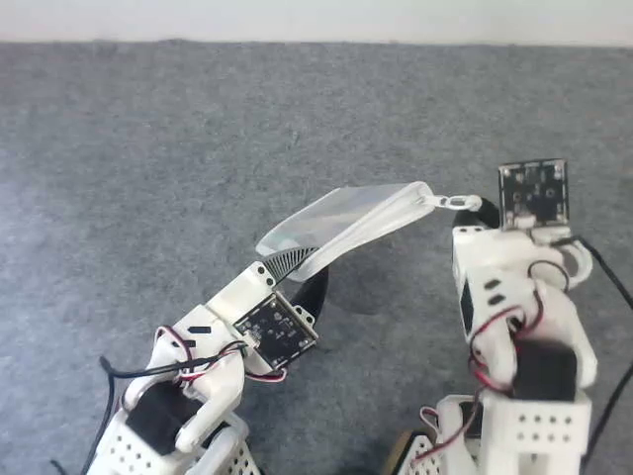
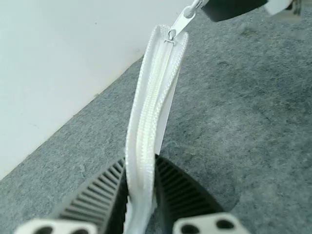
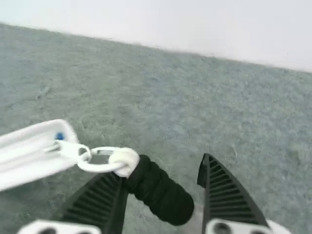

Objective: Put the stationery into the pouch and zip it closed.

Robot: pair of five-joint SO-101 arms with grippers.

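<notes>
Left gripper clamped on pouch end, pouch lifted off table; right gripper jaws apart around black zipper cord.

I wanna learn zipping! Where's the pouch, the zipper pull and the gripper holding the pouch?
pouch (image 1: pixel 331 216), high view, its clear side.
zipper pull (image 3: pixel 68 147), right wrist view, its flat tab.
left gripper (image 2: pixel 140 165), left wrist view, between its fingertips.

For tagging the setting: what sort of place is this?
Probably an indoor robot test bench: grey carpet-like table cover, plain white wall behind, two arms with a pouch between them.
</notes>
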